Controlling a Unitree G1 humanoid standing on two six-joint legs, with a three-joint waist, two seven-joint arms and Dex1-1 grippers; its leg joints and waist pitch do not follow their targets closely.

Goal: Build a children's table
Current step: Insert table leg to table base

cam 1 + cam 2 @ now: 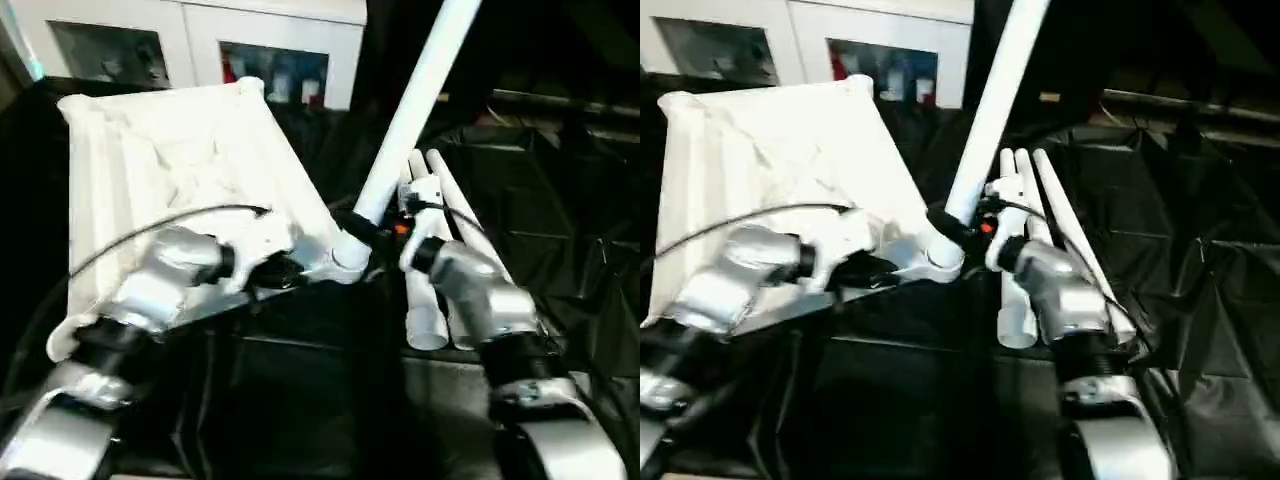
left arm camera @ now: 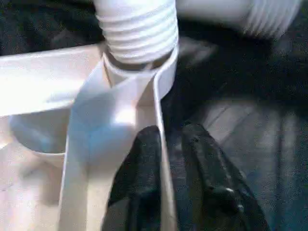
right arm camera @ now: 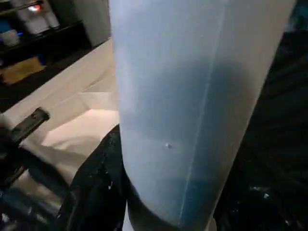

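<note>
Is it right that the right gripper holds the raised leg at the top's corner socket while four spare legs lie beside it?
Not quite: three spare legs lie there, as the left eye view shows. The right gripper does hold the raised leg at the top's corner socket.

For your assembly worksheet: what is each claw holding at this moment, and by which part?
The right claw grips the tube leg near its lower end, by the corner socket. The left claw straddles the tabletop's side wall beside that socket.
</note>
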